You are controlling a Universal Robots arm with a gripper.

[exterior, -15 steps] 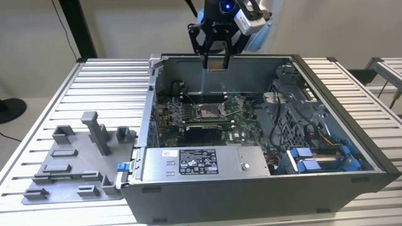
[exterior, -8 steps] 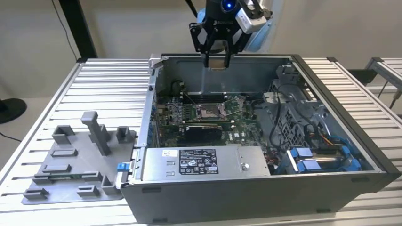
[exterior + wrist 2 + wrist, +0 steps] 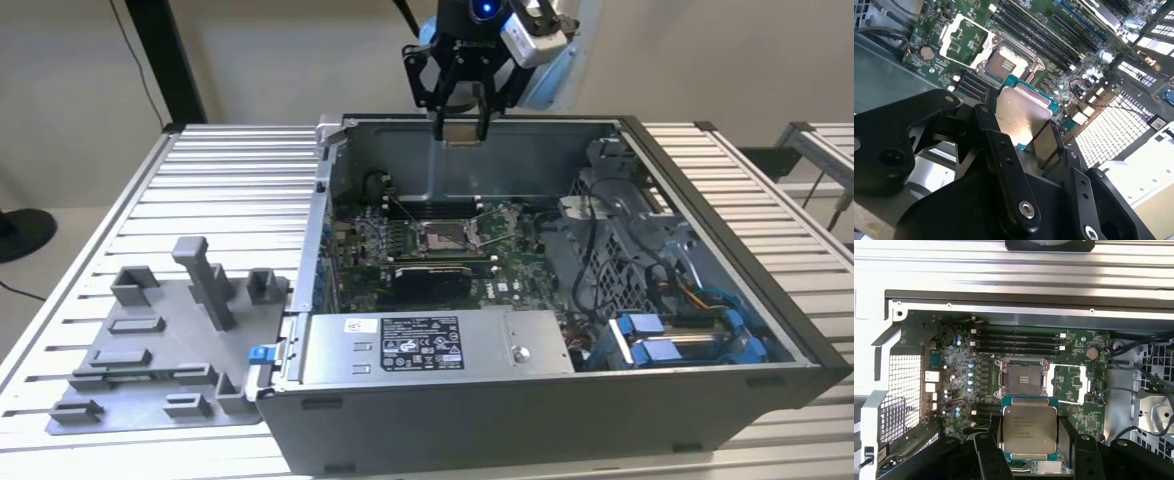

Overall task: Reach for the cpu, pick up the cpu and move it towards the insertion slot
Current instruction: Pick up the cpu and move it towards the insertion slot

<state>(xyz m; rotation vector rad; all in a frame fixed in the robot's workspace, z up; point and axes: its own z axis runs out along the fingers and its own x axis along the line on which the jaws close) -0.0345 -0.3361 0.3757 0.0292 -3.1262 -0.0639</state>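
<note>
My gripper (image 3: 463, 128) hangs over the inside of the open computer case, shut on the cpu (image 3: 462, 133), a thin silver-beige square. In both wrist views the cpu (image 3: 1029, 429) (image 3: 1021, 116) sits between the black fingers (image 3: 1064, 437), with its flat metal face showing. The insertion slot (image 3: 445, 237) is a silver-framed socket with a dark centre on the green board, well below the gripper and roughly beneath it. It lies open and bare in both wrist views (image 3: 1021, 378) (image 3: 1004, 64), with the cpu held above it and to one side.
The computer case (image 3: 787, 320) stands on a slatted metal table (image 3: 227, 170). At the exterior view's left lies a grey fixture plate (image 3: 147, 385) with upright blocks. Inside the case are a power supply (image 3: 427, 345), blue drive holders (image 3: 681, 340), cables and long black memory slots (image 3: 1016, 342).
</note>
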